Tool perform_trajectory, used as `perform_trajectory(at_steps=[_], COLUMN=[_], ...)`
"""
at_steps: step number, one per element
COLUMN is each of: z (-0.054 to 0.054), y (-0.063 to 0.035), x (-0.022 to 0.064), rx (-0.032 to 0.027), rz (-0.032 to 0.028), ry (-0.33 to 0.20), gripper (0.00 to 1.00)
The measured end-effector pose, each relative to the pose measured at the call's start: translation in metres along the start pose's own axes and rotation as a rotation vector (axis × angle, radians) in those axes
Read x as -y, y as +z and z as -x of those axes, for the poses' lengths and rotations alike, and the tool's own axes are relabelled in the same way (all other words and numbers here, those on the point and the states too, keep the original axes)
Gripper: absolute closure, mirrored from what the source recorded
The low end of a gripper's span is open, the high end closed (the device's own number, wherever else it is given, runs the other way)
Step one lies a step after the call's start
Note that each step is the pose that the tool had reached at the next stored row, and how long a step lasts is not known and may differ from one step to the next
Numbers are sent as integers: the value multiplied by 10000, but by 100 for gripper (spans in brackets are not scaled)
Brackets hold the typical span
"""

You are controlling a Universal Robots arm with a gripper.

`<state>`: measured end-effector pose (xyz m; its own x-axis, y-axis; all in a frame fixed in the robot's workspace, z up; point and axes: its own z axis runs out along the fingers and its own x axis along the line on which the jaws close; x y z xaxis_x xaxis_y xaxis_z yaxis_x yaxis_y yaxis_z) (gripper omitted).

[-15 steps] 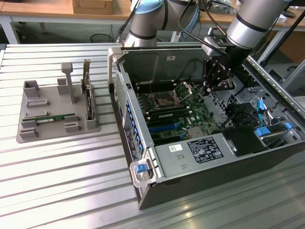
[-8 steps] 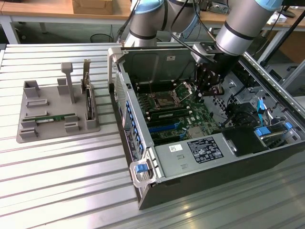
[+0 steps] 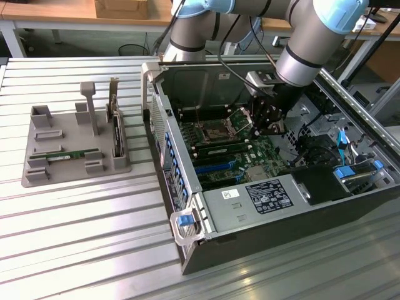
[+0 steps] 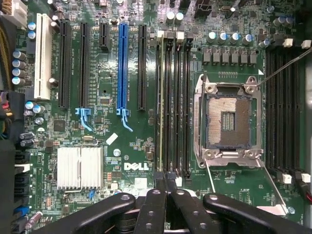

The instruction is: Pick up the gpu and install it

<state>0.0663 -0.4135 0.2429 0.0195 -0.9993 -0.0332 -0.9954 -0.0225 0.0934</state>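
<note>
While the black gripper (image 4: 165,179) hangs with its fingers pressed together, holding nothing, inside the open dark computer case (image 3: 250,244), metal walls stand close around it. Just under it run black memory slots (image 4: 174,105). Far off, the long green ram stick (image 3: 74,154) lies in the grey plastic holder tray (image 3: 37,178) on the ribbed metal table (image 3: 81,237).

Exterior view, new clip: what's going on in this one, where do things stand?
A robot arm is reaching into an open computer case on a ribbed metal table. Its gripper hangs over the motherboard with the fingers shut and nothing between them, close above the memory slots beside the open processor socket. The ram, a thin green stick, lies in the grey holder on the exterior view's left, not picked up yet.
</note>
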Motion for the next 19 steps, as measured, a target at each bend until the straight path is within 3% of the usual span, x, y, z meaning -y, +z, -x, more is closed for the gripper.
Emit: perform_trajectory(at_steps=[4,7,10,11,13,16,19], z=[-7,-10,-3,-2,0,3,7], y=[106,130,-65,-66,-56,-42,-21], x=[6,9,-10,-30,-139,-290,-499], rx=[-5,0,0,4,69,86,98], rz=[1,-8,-35,-51,-70,-80,-99], ry=[-8,-13,-15,-13,-22,-24,-27], gripper=[90,90,90,90,90,90,90])
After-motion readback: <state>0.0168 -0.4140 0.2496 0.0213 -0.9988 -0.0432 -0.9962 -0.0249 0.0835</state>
